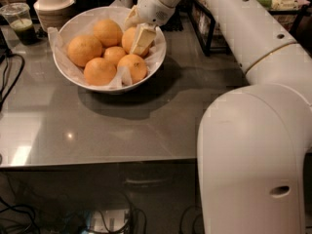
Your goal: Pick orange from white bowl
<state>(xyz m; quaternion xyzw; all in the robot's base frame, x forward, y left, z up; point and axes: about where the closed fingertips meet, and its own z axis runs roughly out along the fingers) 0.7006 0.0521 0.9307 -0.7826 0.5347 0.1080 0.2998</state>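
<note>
We find the white bowl [155, 65] on the table [146, 126] at upper left, oranges [85, 50] in it, our gripper [139, 42] at the orange [127, 39] by its right rim, and a bowl stack [52, 6] and a cup [19, 23] behind, further left.

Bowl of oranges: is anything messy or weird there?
Nothing looks spilled or broken. The oranges sit inside the white bowl on crinkled paper, and the tool is at the back-right orange.
</note>
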